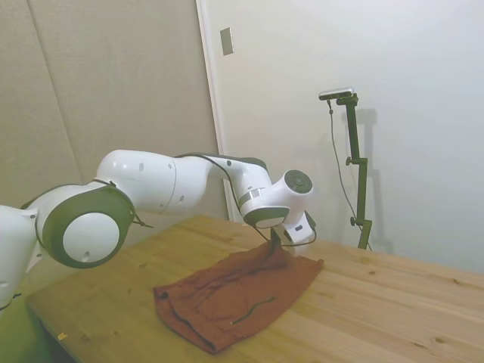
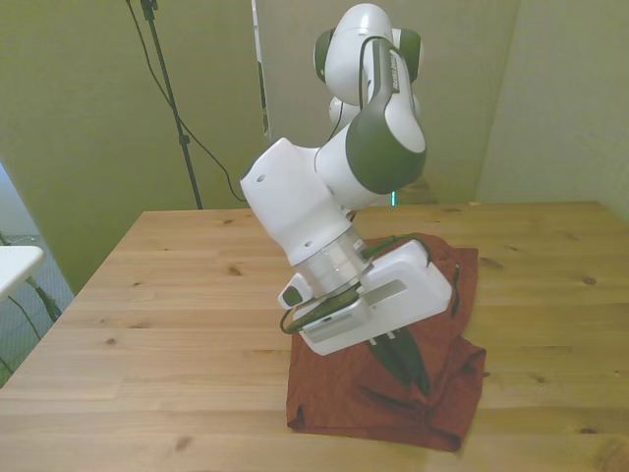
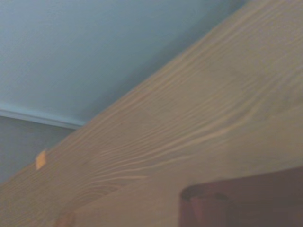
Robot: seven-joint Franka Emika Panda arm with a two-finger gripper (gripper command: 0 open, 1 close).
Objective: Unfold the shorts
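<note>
Shorts (image 1: 234,299) lie on the wooden surface (image 1: 393,310), rust-brown, wrinkled, bunched in loose folds with darker seams. One edge peaks up at the tool (image 2: 405,366) (dark fingers (image 2: 393,356) drawn close together on the cloth). Wrist view: blurred corner of the shorts (image 3: 236,203) against wood grain.

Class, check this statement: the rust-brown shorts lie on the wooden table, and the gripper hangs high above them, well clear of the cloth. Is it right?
Not quite. The gripper is down at the shorts, its fingers meeting the cloth, as the front view shows. The shorts do lie on the wooden table.
</note>
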